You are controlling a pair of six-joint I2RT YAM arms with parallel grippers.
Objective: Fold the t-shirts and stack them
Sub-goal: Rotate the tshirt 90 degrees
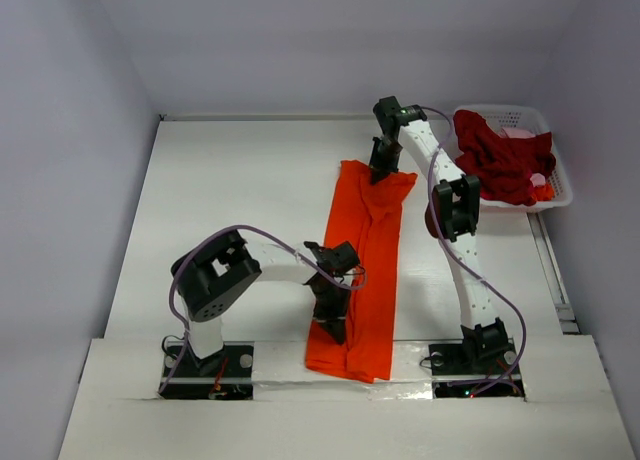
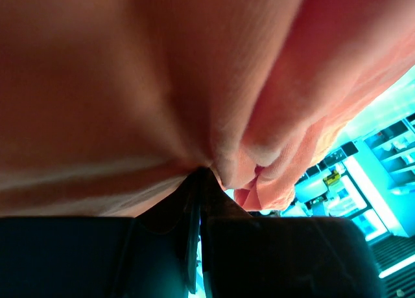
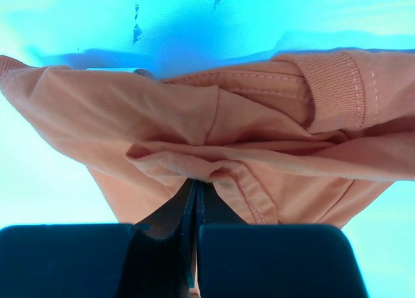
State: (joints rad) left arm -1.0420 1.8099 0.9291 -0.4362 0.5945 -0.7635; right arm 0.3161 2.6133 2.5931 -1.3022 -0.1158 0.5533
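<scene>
An orange-red t-shirt (image 1: 362,265) lies folded into a long narrow strip down the middle of the table. My left gripper (image 1: 334,325) is shut on its near end, by the left edge; orange cloth (image 2: 162,84) fills the left wrist view above the pinched jaws. My right gripper (image 1: 380,172) is shut on the far end, where the ribbed collar (image 3: 327,91) and bunched folds (image 3: 194,162) show. A dark crimson t-shirt (image 1: 500,160) lies heaped in the basket at the back right, with a bit of pink cloth (image 1: 518,133) behind it.
The white lattice basket (image 1: 556,183) stands at the back right, close to the right arm's elbow (image 1: 452,208). A raised white ledge (image 1: 340,400) runs along the near edge between the arm bases. Grey walls close the table in on the left, back and right.
</scene>
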